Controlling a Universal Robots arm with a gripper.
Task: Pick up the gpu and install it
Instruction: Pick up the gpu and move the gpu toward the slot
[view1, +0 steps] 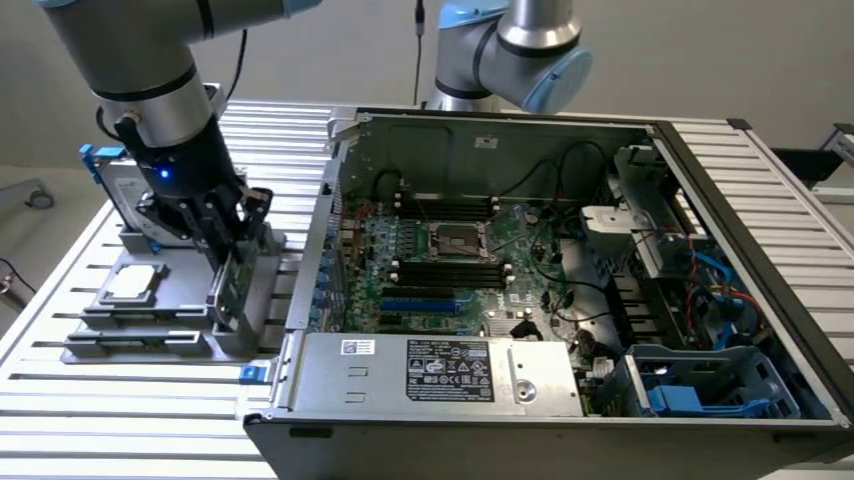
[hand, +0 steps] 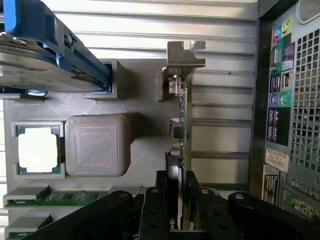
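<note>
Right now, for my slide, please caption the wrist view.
Black gripper shut on the thin green gpu card with silver bracket, upright in its grey tray.

Metal and plastic
The gpu (hand: 180, 120) has a dull silver metal bracket (hand: 185, 55); the tray (hand: 142, 95) is rough matt grey plastic; the worktop (hand: 220, 140) ribbed pale metal.

The end effector (hand: 180, 182) covers the near end of the gpu (hand: 182, 125) in the wrist view. The card stands edge-on there, so neither face can be made out. In the exterior view the arm's black linkage hides the card's top edge, and the arm blocks part of the hard drive (view1: 123, 195) behind it. A second arm (view1: 514, 50) is cut off at the exterior view's upper edge. The print on the power supply (view1: 441, 372) label is too small to read. The computer case (hand: 295, 100) runs out past the wrist view's edge.
</note>
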